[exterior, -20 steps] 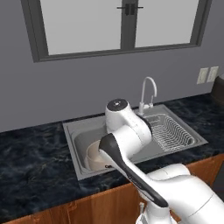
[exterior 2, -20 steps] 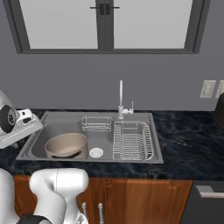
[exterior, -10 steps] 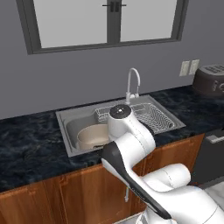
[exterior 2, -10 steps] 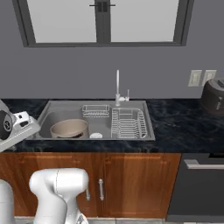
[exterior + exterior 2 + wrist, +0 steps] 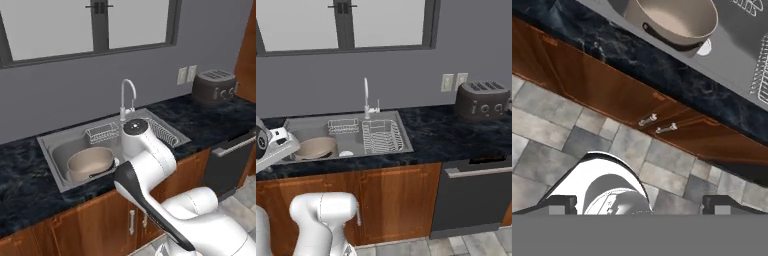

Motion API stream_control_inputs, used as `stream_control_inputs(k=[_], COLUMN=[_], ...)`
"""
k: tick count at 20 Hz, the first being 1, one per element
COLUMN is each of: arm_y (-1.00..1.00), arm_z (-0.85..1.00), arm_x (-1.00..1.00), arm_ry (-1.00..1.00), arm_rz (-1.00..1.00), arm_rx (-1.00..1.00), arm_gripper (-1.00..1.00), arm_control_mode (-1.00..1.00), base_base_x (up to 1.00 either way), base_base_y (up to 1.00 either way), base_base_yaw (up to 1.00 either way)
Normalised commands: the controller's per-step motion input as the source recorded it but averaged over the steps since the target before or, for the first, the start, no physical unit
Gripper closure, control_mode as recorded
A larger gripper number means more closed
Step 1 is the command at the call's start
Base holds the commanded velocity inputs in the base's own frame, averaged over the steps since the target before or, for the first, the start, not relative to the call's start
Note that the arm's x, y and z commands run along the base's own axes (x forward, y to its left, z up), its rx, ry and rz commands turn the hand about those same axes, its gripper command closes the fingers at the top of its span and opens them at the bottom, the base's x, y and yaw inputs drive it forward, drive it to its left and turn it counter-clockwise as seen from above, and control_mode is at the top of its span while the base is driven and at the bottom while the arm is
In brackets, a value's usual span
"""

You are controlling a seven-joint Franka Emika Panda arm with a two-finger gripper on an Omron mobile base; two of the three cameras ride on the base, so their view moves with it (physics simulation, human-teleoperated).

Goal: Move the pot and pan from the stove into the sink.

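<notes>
Since a second ago my whole view has slid sideways along the surface [image 5: 426,131] — the base has driven, so the sink [image 5: 60,150] now sits left of centre in both base views, and a toaster [image 5: 482,99] and a dishwasher front [image 5: 476,197] have come into the right side.

I see the pot [image 5: 90,164] resting inside the sink basin, left of the wire rack [image 5: 381,136], its dark handle facing the front edge. The faucet [image 5: 126,97] stands behind the basin. In the hand view the pot [image 5: 672,20] lies at the top of the frame, above wooden cabinet doors [image 5: 627,107] and a tiled floor [image 5: 577,140]. My gripper [image 5: 639,204] is released, its tips spread wide at the bottom corners, grasping nothing — well clear of the pot.
</notes>
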Motion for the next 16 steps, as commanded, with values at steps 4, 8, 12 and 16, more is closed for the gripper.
stream_control_inputs(k=[4, 8, 12, 16], arm_y=[0.00, 0.00, 0.00, 0.00], arm_z=[0.00, 0.00, 0.00, 0.00], arm_x=[0.00, 0.00, 0.00, 0.00], arm_ry=[0.00, 0.00, 0.00, 0.00], arm_rz=[0.00, 0.00, 0.00, 0.00], arm_rx=[0.00, 0.00, 0.00, 0.00], arm_gripper=[-1.00, -1.00, -1.00, -1.00], arm_control_mode=[1.00, 1.00, 1.00, 1.00], base_base_x=[0.00, 0.00, 0.03, 0.07], base_base_y=[-0.05, -0.04, -0.02, 0.00], base_base_yaw=[-0.39, -0.41, -0.43, -0.45])
